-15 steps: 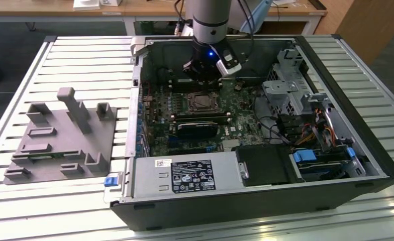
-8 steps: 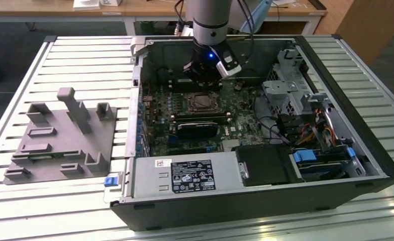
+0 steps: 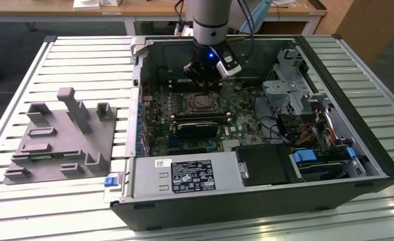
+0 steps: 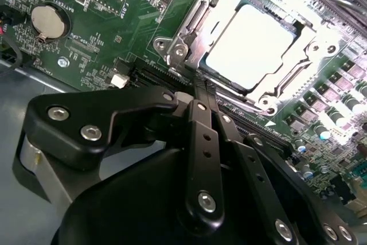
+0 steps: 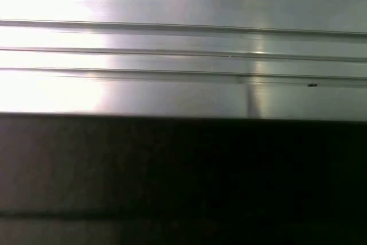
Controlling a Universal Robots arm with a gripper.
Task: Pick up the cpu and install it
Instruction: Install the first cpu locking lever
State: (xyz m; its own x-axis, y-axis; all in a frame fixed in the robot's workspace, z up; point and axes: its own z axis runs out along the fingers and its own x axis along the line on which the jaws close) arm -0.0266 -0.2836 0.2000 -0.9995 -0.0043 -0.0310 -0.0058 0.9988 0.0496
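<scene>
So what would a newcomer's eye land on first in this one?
The open computer case lying on the slatted table, with the arm's tool reaching down over the motherboard. In the second wrist view, the bright cpu sits in its metal-framed socket, just beyond the shut tool.

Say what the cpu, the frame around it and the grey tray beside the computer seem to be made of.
The cpu: likely metal on top, a smooth pale face that reflects the light. The frame around it: bright bare metal, shiny, with glinting edges and screw heads. The grey tray: probably plastic, matt and even grey with moulded upright blocks; the material cannot be confirmed by look alone.
</scene>
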